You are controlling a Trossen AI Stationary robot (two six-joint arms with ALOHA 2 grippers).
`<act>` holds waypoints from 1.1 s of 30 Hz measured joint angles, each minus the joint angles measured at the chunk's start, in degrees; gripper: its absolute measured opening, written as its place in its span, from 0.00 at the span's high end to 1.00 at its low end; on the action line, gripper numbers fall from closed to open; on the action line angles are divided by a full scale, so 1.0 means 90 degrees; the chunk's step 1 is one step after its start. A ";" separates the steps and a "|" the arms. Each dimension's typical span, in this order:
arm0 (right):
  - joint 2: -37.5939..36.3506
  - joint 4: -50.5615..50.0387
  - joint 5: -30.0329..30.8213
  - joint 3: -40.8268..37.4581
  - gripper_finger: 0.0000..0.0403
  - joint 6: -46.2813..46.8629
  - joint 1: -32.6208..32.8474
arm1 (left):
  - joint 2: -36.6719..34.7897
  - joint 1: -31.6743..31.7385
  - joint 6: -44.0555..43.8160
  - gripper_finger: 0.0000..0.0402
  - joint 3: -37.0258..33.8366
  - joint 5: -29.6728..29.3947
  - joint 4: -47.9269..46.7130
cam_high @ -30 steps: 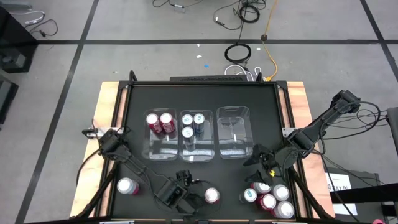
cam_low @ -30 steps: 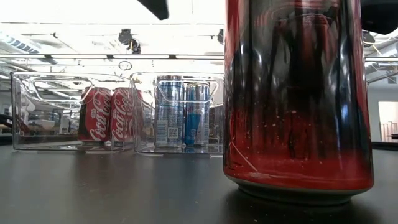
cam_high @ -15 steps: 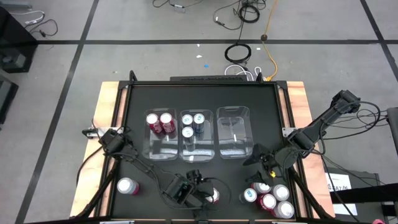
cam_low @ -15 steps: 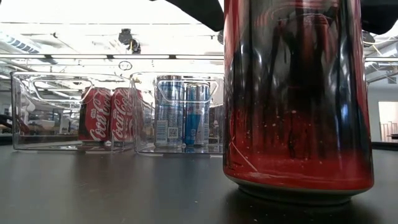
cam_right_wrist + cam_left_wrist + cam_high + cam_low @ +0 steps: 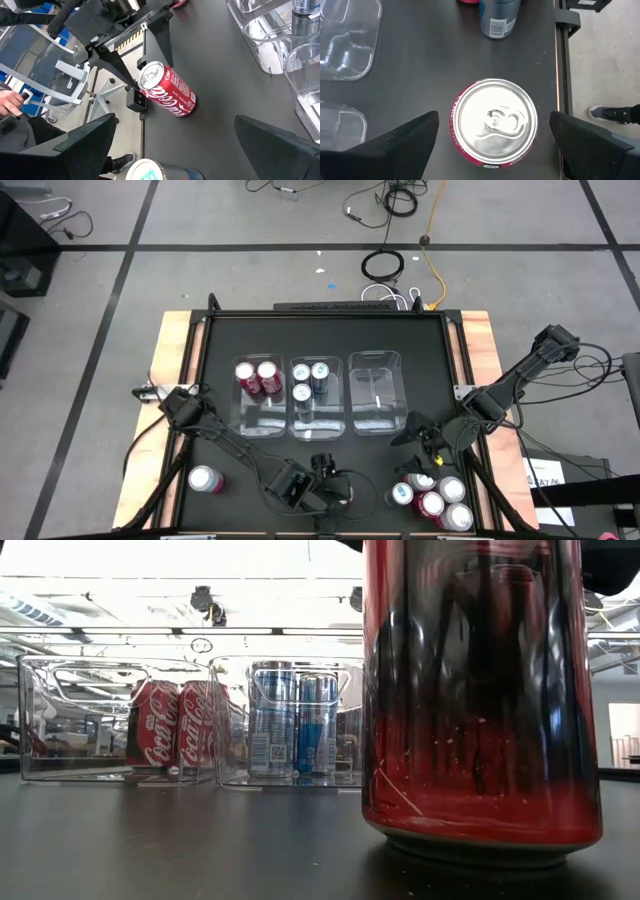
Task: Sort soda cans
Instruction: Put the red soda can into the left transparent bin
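A red soda can [image 5: 495,122] with a silver top stands upright near the table's near edge and fills the low view [image 5: 480,700]. My left gripper [image 5: 333,488] hangs open above it, one finger on each side and clear of it, as the left wrist view [image 5: 494,120] shows. My right gripper [image 5: 420,442] waits open [image 5: 175,120] above the table beside a cluster of several cans [image 5: 432,498]. A pink can [image 5: 204,478] stands alone near the left. The left bin holds two red cans [image 5: 257,377] and the middle bin three blue cans [image 5: 311,378].
Three clear bins stand side by side mid-table: left [image 5: 258,418], middle [image 5: 316,420] and right [image 5: 375,392]; the right one holds no cans. A teal can [image 5: 499,17] stands just beyond the red one. The table's near edge [image 5: 559,75] runs close by. A person's shoe [image 5: 605,114] shows on the floor.
My left gripper has moved along the near edge toward the table's right and now stands over the red can, fingers on either side of it. The can has stayed upright in place. My right arm has kept still.
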 joint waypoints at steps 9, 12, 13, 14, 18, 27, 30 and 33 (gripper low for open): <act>0.0000 -0.0010 0.0000 -0.0001 0.01 -0.0002 0.0000 | 0.0000 0.0001 -0.0031 0.03 -0.0338 -0.0019 0.0163; 0.0000 -0.0034 0.0000 0.0000 0.01 -0.0022 0.0000 | 0.0000 0.0001 -0.0029 0.03 -0.0339 -0.0072 0.0192; 0.0000 -0.0045 0.0000 -0.0001 0.01 -0.0024 0.0000 | 0.0000 0.0001 -0.0025 0.03 -0.0342 -0.0096 0.0212; 0.0000 -0.0061 0.0000 0.0000 0.01 -0.0024 0.0000 | 0.0000 0.0003 -0.0008 0.03 -0.0342 -0.0112 0.0219; 0.0000 -0.0078 0.0000 -0.0002 0.01 -0.0024 0.0000 | 0.0124 0.0013 0.0008 0.03 -0.0342 -0.0119 0.0286; 0.0000 -0.0138 0.0000 -0.0001 0.01 -0.0024 0.0000 | 0.0335 0.0015 -0.0033 0.03 -0.0342 -0.0099 0.0505; 0.0000 -0.0163 0.0000 -0.0002 0.01 -0.0024 -0.0002 | 0.0335 0.0018 -0.0031 0.03 -0.0342 -0.0103 0.0528; 0.0000 -0.0208 0.0000 -0.0002 0.01 -0.0024 -0.0002 | 0.0325 0.0018 -0.0031 0.03 -0.0342 -0.0107 0.0557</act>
